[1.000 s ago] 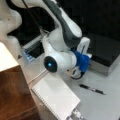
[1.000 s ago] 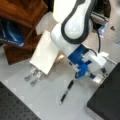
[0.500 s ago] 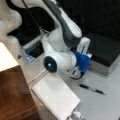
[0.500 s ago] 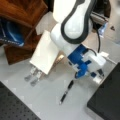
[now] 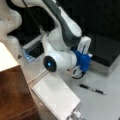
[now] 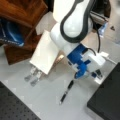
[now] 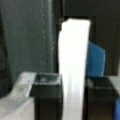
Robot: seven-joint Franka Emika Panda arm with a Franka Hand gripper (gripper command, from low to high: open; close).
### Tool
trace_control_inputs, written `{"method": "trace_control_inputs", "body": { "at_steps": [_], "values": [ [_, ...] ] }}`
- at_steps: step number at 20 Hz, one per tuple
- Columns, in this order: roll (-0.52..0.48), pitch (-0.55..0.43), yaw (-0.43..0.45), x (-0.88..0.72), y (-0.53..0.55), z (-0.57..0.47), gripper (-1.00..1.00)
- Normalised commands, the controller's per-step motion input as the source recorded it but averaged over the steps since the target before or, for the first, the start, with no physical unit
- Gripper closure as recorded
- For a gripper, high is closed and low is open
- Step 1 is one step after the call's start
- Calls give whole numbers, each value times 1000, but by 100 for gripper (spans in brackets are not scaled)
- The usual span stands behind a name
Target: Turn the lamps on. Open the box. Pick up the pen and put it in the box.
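Note:
In both front views my blue gripper [image 5: 85, 65] [image 6: 95, 74] sits at the front edge of the box [image 5: 108, 53] [image 6: 107, 101], whose black lid lies shut. In the wrist view my gripper [image 7: 73, 96] is shut on an upright white bar, the box's latch [image 7: 73, 55], which fills the gap between the black pads [image 7: 47, 96]. The slim black pen [image 5: 91, 89] [image 6: 66, 91] lies flat on the grey table, just on the near side of the gripper and apart from it. The cream-white lampshade [image 5: 6, 58] stands at a front view's left edge.
A white spiral notebook [image 5: 56, 97] [image 6: 45, 55] lies beside the pen with metal clips [image 6: 32, 77] at its end. Brown wooden furniture [image 5: 15, 95] [image 6: 21, 12] borders the table. My white arm [image 5: 60, 58] hangs over the middle.

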Motion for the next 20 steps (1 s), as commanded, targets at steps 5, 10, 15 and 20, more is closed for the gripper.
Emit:
{"method": "trace_control_inputs", "body": {
  "at_steps": [5,10,15,20],
  "values": [
    [-100,7,-1,191,-27,184,100],
    [-178,26,101,54,15,368,100],
    [-156,83,122,-82,113,415,100],
    [-131,95,90,-144,238,338,100]
  ]
}}
